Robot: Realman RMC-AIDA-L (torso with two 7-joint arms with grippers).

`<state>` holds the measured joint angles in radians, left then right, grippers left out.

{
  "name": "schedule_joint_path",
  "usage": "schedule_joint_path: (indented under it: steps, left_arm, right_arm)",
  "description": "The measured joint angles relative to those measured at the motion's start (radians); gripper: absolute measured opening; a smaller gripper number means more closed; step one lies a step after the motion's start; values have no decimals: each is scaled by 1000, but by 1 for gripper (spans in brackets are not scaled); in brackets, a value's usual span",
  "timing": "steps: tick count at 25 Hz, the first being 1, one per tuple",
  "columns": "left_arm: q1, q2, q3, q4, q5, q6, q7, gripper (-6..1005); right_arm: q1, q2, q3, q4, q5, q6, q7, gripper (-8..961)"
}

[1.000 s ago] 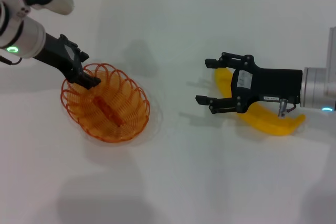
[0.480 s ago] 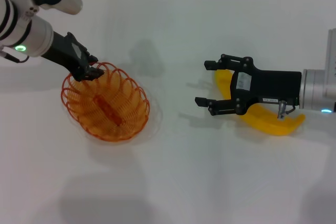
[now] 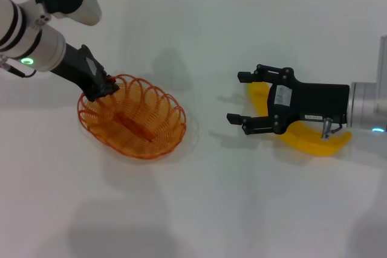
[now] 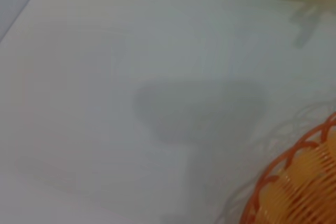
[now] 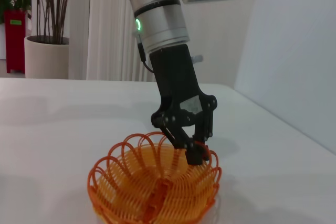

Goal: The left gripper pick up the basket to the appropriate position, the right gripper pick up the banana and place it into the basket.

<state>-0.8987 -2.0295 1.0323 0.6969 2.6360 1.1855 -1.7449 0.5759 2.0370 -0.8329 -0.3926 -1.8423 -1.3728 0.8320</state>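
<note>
First step running: left claw (image 3: 104,87) clamping basket (image 3: 133,116) rim, shifting it; right claw (image 3: 249,99) gaping empty over banana (image 3: 302,137), descending next.

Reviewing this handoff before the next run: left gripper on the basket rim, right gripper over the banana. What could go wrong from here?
1. The left gripper pinches only one wire loop of the basket rim, so the basket may tilt, swing or slip free.
2. The right gripper is open, with the banana mostly behind its fingers; closing from here may clip only the banana's end.
3. The basket looks about as wide as the banana is long, so the banana could catch on the rim.
</note>
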Motion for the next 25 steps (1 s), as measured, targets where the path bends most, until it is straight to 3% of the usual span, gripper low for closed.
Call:
schedule_joint_path:
  steps: [12,25]
  left_arm:
    - [68,-3,13,159,-23,113,-71,107]
    - [115,-3,25,244,-95,196,-129,81]
  right_arm:
    - [-2,0,0,0,0,23,1,877]
    - [-7,0,1,0,0,23,2,876]
